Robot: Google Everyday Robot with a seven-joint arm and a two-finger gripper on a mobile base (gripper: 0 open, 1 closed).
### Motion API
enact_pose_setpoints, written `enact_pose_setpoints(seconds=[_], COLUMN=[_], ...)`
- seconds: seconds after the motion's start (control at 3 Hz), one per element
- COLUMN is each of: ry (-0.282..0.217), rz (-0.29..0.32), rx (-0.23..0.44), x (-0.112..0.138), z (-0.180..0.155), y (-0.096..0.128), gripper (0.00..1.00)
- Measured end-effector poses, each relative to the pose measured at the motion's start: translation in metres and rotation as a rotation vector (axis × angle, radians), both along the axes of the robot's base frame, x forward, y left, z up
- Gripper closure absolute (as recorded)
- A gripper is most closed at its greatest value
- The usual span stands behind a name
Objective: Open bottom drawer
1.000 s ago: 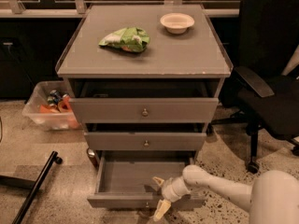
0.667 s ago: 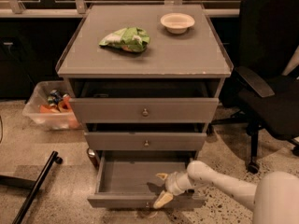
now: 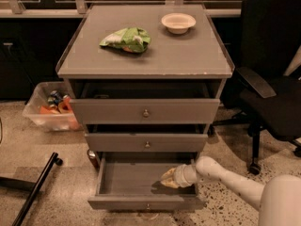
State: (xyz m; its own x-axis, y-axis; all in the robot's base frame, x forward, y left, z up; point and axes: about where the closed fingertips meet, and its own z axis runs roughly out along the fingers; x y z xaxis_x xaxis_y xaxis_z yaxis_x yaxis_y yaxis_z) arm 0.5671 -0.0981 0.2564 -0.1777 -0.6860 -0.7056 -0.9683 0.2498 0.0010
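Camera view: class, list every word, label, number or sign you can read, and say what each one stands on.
No text can be read.
Print on the green bag, lying on the cabinet top: too blurred to read.
The tool, inside the open bottom drawer: no marking visible.

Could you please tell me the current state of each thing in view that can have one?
bottom drawer: pulled out, nothing seen in it but the gripper.
middle drawer: pushed in.
top drawer: pushed in.
gripper: low over the bottom drawer's inside, at its right side.
bowl: upright on the cabinet top.
green bag: lying crumpled on the cabinet top.
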Motion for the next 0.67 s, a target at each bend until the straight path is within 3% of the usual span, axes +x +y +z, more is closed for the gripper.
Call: enact_pose_setpoints(seconds=[0.33, 0.67], ry=[-0.003, 0.028], rz=[-0.05, -0.073], rx=[0.0, 0.01], x=[0.011, 0.01], z=[-0.017, -0.048], y=[-0.018, -0.026], gripper=[0.88, 1.0])
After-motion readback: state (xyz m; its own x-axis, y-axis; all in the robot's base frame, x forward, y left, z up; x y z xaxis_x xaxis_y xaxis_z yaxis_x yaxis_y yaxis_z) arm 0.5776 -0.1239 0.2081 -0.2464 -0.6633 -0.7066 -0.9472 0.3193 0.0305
